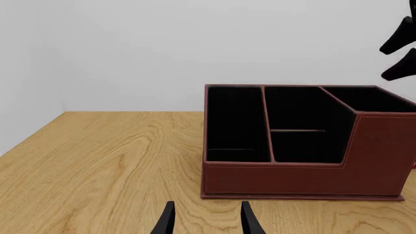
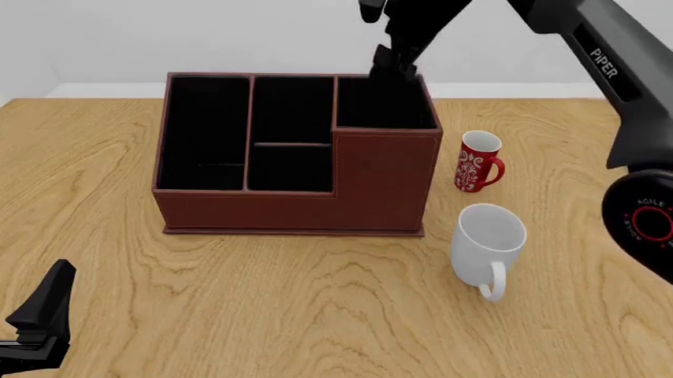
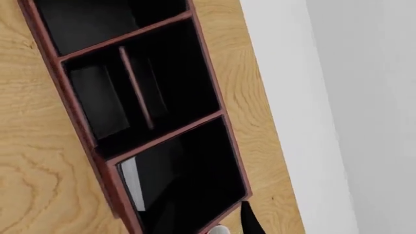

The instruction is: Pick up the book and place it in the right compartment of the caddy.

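The reddish-brown caddy (image 2: pixel 299 201) stands mid-table, its taller right compartment (image 2: pixel 384 104) at the far right. In the right wrist view, the black book (image 3: pixel 159 181) rests inside that compartment (image 3: pixel 201 161), its white page edge beside the tall wall. It is not distinguishable in the front view. My right gripper (image 2: pixel 392 61) hovers just above that compartment's back rim. Its fingers (image 1: pixel 395 43) are apart with nothing between them. My left gripper (image 1: pixel 206 222) is open and empty, low over the table in front of the caddy (image 1: pixel 299 175), at the near left (image 2: pixel 40 311).
A red patterned mug (image 2: pixel 478 161) stands right of the caddy. A white mug (image 2: pixel 487 242) stands nearer, in front of it. The long narrow section (image 2: pixel 205 130) and two small middle sections (image 2: pixel 292 134) look empty. A white wall lies behind the table.
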`<state>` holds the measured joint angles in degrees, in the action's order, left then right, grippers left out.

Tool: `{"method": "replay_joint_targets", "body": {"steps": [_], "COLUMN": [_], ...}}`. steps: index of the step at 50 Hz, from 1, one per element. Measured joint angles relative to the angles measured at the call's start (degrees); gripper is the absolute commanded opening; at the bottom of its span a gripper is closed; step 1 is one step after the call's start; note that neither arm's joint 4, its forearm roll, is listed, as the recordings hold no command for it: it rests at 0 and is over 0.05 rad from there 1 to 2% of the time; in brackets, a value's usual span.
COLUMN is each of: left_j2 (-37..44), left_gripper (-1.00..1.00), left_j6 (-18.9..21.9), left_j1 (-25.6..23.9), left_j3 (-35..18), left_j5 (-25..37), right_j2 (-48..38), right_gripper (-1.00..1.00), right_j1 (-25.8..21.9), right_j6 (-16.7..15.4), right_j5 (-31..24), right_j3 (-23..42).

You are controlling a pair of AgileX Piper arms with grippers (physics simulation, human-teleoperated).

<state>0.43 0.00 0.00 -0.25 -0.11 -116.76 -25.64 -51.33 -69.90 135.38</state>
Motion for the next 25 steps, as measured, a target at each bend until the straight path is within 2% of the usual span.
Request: {"method": "replay_joint_targets", "body": {"steps": [11,18,25], "left_j2": [0.00,0.00,0.00], "left_gripper": [1.00,1.00,1.00], "left_j6": [0.00,0.00,0.00], "left_j1": [0.00,0.00,0.00], "left_j3": [0.00,0.00,0.00], "left_j5": [0.00,0.00,0.00], "right_j2": [4.33,11.97,20.74], "right_gripper": [1.00,1.00,1.00], "right_j1": [-2.57,-3.92,-4.88], "right_j6": [1.15,1.98,3.31], "right_j5": [0.97,8.71,19.16], "right_j3": [1.15,-9.84,-24.24]}}
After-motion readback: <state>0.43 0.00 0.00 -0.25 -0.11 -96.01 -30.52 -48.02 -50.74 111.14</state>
